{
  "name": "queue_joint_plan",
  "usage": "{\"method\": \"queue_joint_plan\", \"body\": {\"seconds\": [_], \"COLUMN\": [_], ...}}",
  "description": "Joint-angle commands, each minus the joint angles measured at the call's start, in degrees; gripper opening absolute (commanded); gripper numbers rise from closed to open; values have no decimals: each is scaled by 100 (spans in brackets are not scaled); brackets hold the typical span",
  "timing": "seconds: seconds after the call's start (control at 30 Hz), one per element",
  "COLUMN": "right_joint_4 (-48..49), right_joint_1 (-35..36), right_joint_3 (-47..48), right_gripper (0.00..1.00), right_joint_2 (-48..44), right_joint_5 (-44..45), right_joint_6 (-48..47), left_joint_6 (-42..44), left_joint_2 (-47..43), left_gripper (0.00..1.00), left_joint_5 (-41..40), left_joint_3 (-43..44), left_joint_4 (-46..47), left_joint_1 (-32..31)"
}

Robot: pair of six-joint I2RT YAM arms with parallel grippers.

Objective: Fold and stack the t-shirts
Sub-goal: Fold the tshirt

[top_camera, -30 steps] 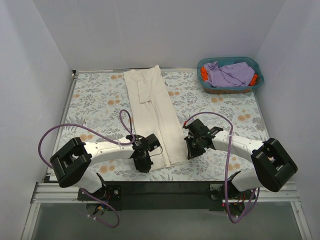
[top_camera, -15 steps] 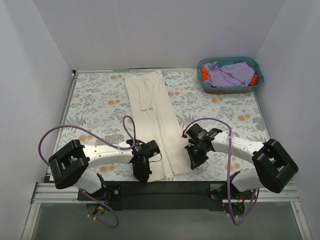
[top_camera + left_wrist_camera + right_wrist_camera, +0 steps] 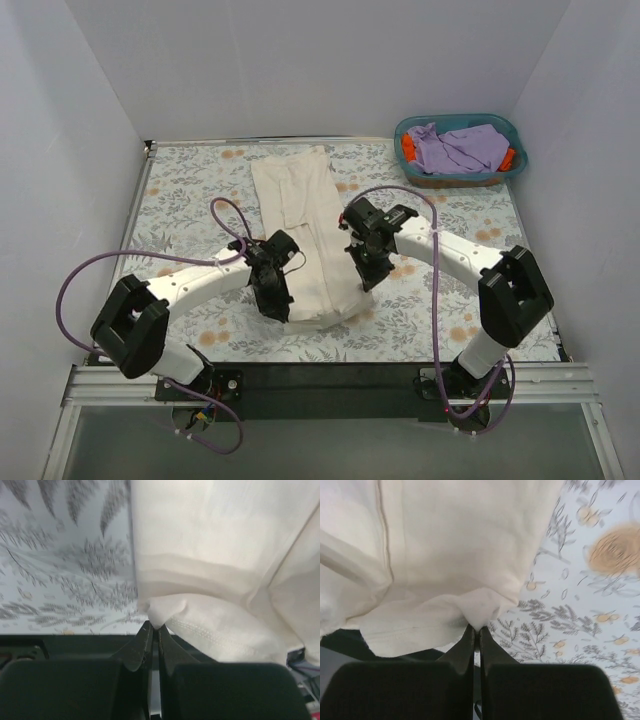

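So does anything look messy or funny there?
Nothing is spilled or torn. The long cream cloth t-shirt lies a bit slanted on the flowery table, its near end bunched where the left gripper and right gripper pinch it. A purple garment and an orange garment sit crumpled in the teal plastic basket.

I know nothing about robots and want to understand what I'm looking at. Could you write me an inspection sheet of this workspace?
Surface: table with a floral-print cover, lying flat.
Job's things: cream t-shirt folded into a long strip, its near end lifted and held at both corners; lavender garment and orange-red garment heaped in the teal basket at the far right corner.
Clutter: nothing seen.
Grippers: left gripper shut on one cream t-shirt corner; right gripper shut on the other.
Cables: purple cables loop loosely from both arms, clear of the cloth.
Surroundings: plain white walls on three sides.
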Motion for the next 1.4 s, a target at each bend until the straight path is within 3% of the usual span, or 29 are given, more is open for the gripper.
{"method": "queue_joint_plan", "body": {"seconds": [0.0,0.2,0.43,0.73,1.37], "right_joint_4": [-116,507,1659,2344,2767], "right_joint_1": [-136,-373,-496,-637,-945], "right_joint_3": [719,1599,1406,1414,1503], "right_gripper": [1,1,1,1,1], "right_joint_2": [361,1038,1153,1319,1742], "right_joint_5": [597,861,1143,1046,967], "right_joint_6": [-197,-294,-355,-303,-338], "left_joint_6": [785,1242,1629,1752,1735], "left_joint_2": [152,731,1162,1250,1716], "left_gripper": [0,0,0,0,0], "left_joint_5": [-590,-1223,-1619,-1769,-2252], "left_joint_3": [495,934,1295,1392,1569], "left_joint_4": [27,721,1354,1846,2356], "left_joint_1": [546,1293,1724,1962,2050]}}
